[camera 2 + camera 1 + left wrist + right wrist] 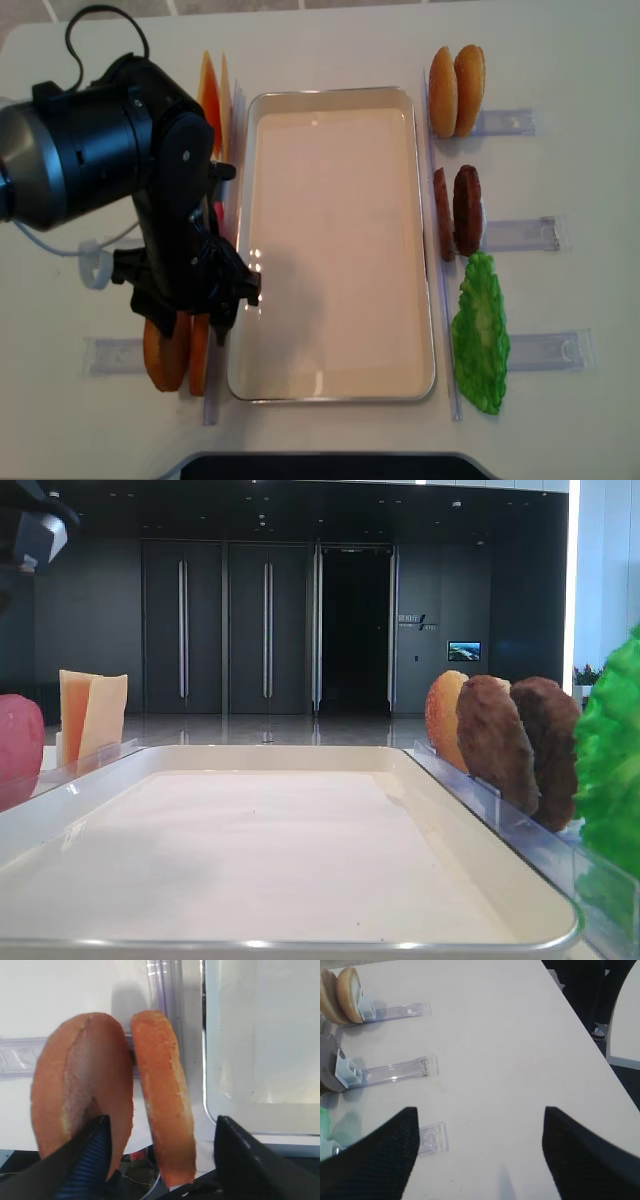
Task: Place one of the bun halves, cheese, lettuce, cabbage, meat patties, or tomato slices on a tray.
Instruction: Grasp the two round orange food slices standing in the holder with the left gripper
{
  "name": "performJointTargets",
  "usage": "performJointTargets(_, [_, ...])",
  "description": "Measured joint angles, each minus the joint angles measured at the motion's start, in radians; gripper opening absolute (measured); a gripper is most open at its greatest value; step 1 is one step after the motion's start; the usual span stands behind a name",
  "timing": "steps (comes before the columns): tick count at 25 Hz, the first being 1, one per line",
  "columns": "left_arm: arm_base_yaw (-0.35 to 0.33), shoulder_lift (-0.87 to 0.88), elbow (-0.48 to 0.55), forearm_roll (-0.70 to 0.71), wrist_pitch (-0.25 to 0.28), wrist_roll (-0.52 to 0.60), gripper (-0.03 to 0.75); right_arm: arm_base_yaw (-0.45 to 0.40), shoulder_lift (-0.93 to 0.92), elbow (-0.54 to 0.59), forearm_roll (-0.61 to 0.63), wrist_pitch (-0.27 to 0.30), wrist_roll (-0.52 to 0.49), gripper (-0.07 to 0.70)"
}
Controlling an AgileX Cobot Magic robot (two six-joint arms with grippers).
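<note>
Two bun halves stand on edge side by side in a clear rack at the near left corner of the tray, just outside its rim; in the left wrist view the left one shows a pale, worn face and the right one an orange-brown edge. The left gripper hangs directly over them with its dark fingers spread, one overlapping the lower part of the left half and the other on the tray side of the right half; the jaws stand apart, and it cannot be told whether they press on either bun. The tray lies between the two rows of racks, its white bottom bare. Further up the left row stand the cheese slices, seen upright beside a tomato slice in the low view. On the right row another pair of buns stands at the far end, then the meat patties, then the lettuce nearest. The right gripper hovers over bare white table beside those racks, fingers wide apart and holding nothing
</note>
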Motion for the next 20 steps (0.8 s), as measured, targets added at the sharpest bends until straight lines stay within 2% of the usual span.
performJointTargets(9, [0.000, 0.000, 0.000, 0.021, 0.002, 0.002, 0.155, 0.000, 0.000, 0.000, 0.000, 0.000, 0.000, 0.520])
performJointTargets(17, [0.000, -0.004, 0.000, 0.023, 0.003, 0.013, 0.147, 0.000, 0.000, 0.000, 0.000, 0.000, 0.000, 0.520])
performJointTargets(20, [0.000, -0.055, 0.003, -0.002, 0.006, 0.030, 0.146, 0.000, 0.000, 0.000, 0.000, 0.000, 0.000, 0.520])
